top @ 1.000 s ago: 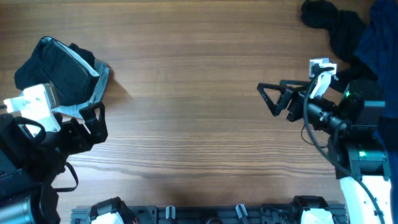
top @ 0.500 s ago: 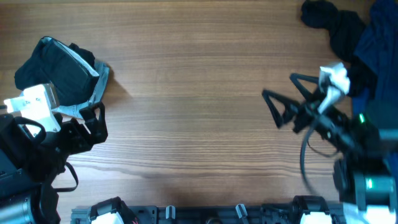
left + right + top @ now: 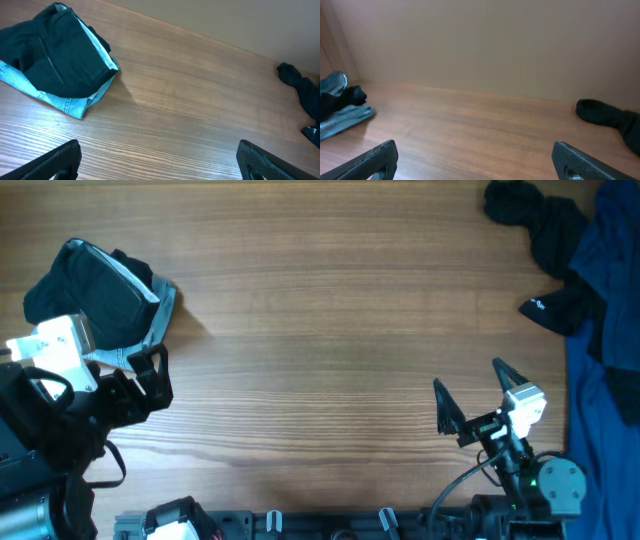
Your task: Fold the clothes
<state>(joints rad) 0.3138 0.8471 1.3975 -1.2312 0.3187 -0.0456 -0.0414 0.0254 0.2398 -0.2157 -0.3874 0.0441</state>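
Note:
A folded stack, a black garment on top of light-blue denim shorts [image 3: 95,288], lies at the table's far left. It also shows in the left wrist view [image 3: 55,57] and small in the right wrist view [image 3: 340,107]. A loose pile of black garments [image 3: 548,235] and a blue garment [image 3: 605,340] lies at the far right. My left gripper [image 3: 155,376] is open and empty just in front of the folded stack; its open jaws show in the left wrist view [image 3: 160,162]. My right gripper [image 3: 474,392] is open and empty near the front edge, left of the blue garment; it also shows in the right wrist view [image 3: 475,161].
The wooden table [image 3: 320,330] is bare between the stack and the pile. A black garment [image 3: 300,90] shows at the far right of the left wrist view. A pale wall [image 3: 480,40] stands behind the table. Arm bases sit along the front edge.
My right arm has drawn back from beside the pile toward the front edge, open and empty. A black garment with a small white mark is uncovered. The left arm has not moved.

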